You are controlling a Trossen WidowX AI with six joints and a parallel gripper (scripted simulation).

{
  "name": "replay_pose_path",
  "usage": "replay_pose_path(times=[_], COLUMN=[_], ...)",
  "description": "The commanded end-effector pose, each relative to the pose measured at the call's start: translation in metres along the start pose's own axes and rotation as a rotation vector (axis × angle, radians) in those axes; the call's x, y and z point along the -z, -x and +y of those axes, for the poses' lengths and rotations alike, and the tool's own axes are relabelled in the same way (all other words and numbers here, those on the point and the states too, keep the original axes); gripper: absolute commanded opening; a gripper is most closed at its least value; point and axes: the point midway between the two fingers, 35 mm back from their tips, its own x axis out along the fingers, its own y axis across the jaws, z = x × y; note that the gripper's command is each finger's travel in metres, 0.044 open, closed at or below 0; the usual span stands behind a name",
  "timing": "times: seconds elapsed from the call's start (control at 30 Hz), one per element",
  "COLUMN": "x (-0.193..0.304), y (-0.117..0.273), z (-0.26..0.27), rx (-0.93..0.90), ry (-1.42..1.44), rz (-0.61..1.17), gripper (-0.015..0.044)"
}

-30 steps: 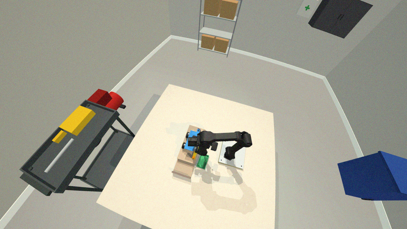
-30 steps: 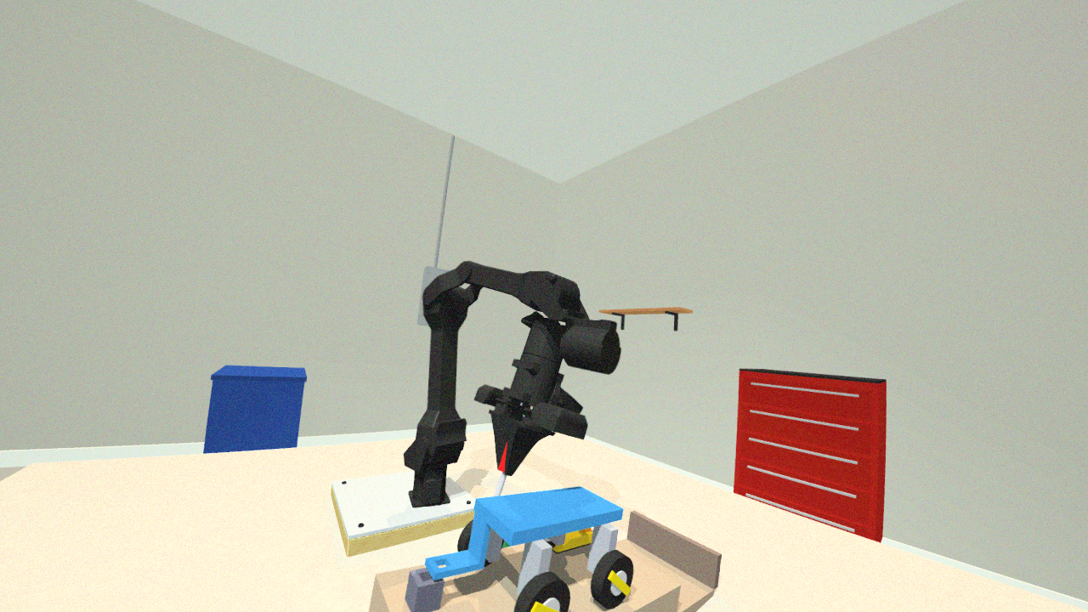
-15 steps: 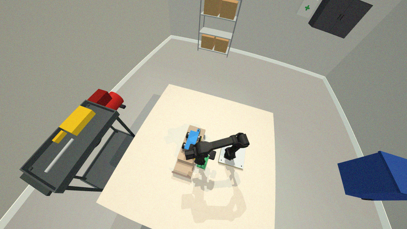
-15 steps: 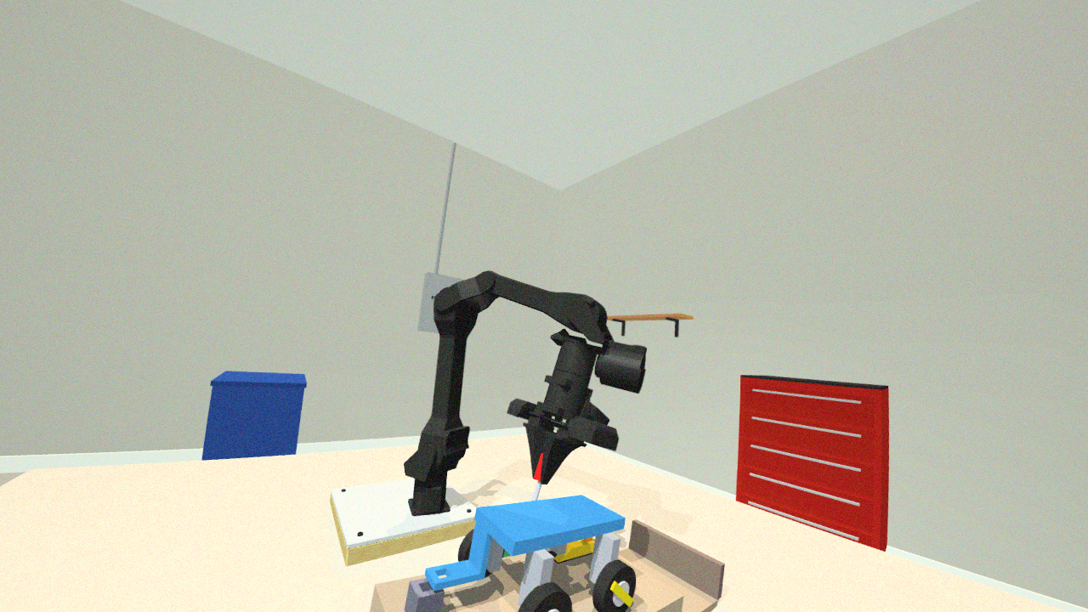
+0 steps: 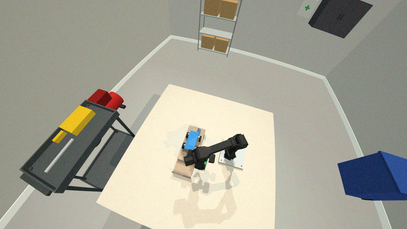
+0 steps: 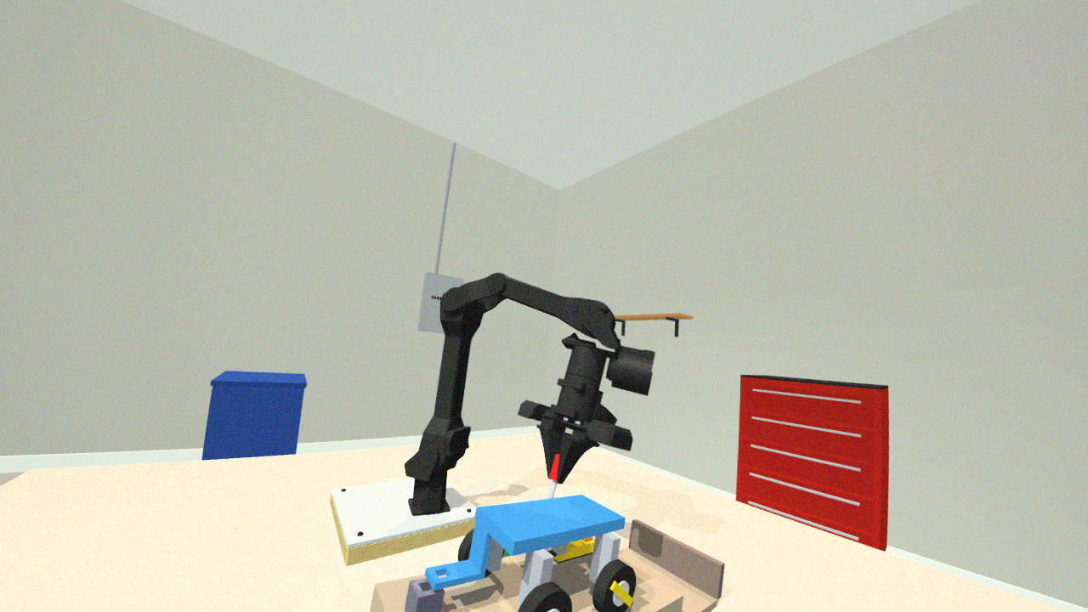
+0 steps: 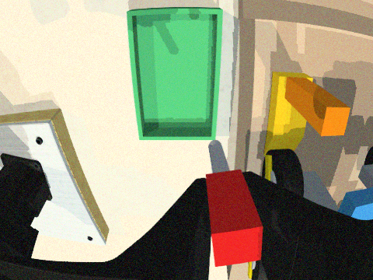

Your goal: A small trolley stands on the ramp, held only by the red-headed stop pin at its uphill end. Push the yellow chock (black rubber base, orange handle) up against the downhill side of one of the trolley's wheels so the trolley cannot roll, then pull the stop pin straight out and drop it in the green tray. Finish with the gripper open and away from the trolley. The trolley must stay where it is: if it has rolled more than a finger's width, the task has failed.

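My gripper is shut on the stop pin's red head. The grey shaft points down, its tip in the wrist view just below the near right corner of the green tray. The blue trolley stands on the ramp; its tongue lies over the grey block with no pin in it. The yellow chock, orange handle raised, appears against the downhill side of a wheel. The black base is in view.
The arm's white base plate is beside the tray. The ramp's side edge runs close along the tray's other side. An end wall closes the ramp's low end.
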Motion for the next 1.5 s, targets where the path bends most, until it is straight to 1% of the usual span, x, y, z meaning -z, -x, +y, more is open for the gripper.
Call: replay_pose_path(times=[0.0,0.77,1.33,1.47], x=[0.0005,0.0053,0.0087,0.0090], y=[-0.0007,-0.0019,-0.0017,-0.0017], z=[0.0010,0.0018,0.0013,0.0013], rx=[0.005,0.080,0.191,0.204], ry=[0.090,0.798,1.318,1.364], rz=[-0.019,-0.141,-0.200,-0.203], gripper=[0.0000,0.0000,0.0000,0.0000])
